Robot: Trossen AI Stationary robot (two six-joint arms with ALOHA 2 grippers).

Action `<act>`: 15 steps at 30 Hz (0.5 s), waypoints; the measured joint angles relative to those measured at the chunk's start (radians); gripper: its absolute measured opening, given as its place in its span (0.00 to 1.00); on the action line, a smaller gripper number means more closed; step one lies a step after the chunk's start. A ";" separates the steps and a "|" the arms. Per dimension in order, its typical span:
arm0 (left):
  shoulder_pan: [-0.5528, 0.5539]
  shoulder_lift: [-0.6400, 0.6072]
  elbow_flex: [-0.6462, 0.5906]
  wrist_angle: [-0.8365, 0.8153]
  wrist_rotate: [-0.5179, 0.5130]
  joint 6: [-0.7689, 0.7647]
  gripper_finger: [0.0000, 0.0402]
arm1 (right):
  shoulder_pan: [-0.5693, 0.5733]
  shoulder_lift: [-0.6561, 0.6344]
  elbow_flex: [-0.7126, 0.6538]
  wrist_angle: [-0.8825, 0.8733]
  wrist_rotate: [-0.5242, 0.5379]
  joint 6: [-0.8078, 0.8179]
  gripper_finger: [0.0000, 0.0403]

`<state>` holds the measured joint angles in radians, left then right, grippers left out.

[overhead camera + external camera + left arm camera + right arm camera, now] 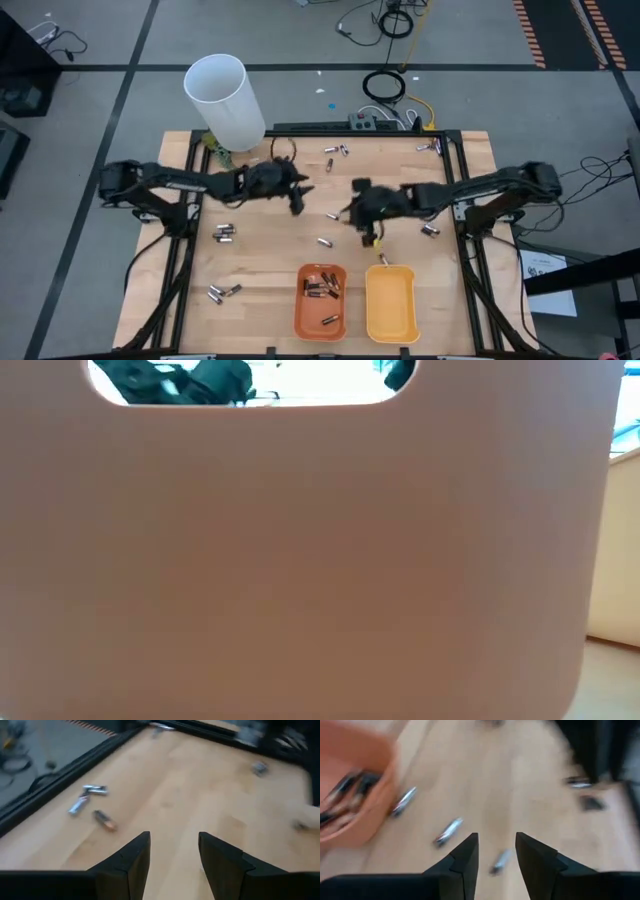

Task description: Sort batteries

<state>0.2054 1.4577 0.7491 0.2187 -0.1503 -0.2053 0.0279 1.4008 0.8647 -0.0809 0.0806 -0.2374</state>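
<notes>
Small batteries lie scattered on the wooden table: two groups at the left, a few at the middle, more near the far edge. Several dark ones lie in the orange tray; beside it stands the yellow tray. My left gripper hovers open over the table's middle, and its wrist view shows nothing between the fingers, with batteries farther off. My right gripper hovers open close by, above loose silvery batteries.
A tall white tube stands at the table's far left corner. A dark frame borders the table. In the low view the orange tray's wall fills nearly the whole picture; only dark arm parts show through its handle cut-out.
</notes>
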 joint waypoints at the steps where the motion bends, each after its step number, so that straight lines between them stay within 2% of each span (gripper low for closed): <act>1: 0.022 0.028 0.016 0.000 0.004 -0.033 0.44 | -0.021 -0.031 -0.039 0.064 0.003 0.016 0.30; 4: 0.068 0.129 0.080 -0.003 0.019 -0.103 0.44 | -0.071 -0.113 -0.133 0.200 0.003 0.103 0.30; 8: 0.082 0.263 0.204 -0.043 0.030 -0.128 0.44 | -0.097 -0.188 -0.213 0.211 0.003 0.236 0.30; 12: 0.105 0.399 0.379 -0.241 -0.037 -0.165 0.44 | -0.090 -0.212 -0.278 0.234 0.001 0.303 0.30; 15: 0.136 0.499 0.522 -0.415 -0.027 -0.205 0.44 | -0.089 -0.212 -0.282 0.258 0.000 0.305 0.30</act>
<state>0.3410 1.9565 1.2710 -0.1967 -0.1775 -0.4099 -0.0612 1.1890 0.5823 0.1768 0.0811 0.0677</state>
